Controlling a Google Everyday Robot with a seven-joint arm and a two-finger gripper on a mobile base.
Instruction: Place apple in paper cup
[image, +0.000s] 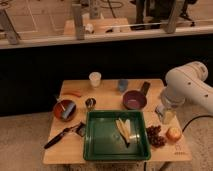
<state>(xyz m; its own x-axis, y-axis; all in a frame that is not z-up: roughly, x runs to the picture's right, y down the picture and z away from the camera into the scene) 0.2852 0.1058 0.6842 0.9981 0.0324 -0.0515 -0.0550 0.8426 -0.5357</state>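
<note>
The apple (173, 133), orange-red with yellow patches, lies on the wooden table near its right front corner, beside the dark grapes (155, 135). The cream-white paper cup (94, 79) stands upright at the table's back edge, left of the middle. My gripper (165, 117) hangs from the white arm over the table's right side, just above and left of the apple, apart from it. It is far from the paper cup.
A green tray (97, 145) holding a banana (125, 130) fills the front middle. A purple pan (134, 100), a blue-grey cup (122, 85), a small metal cup (90, 103), a red-brown bowl (64, 109) and a black utensil (60, 136) also stand on the table. A dark barrier runs behind.
</note>
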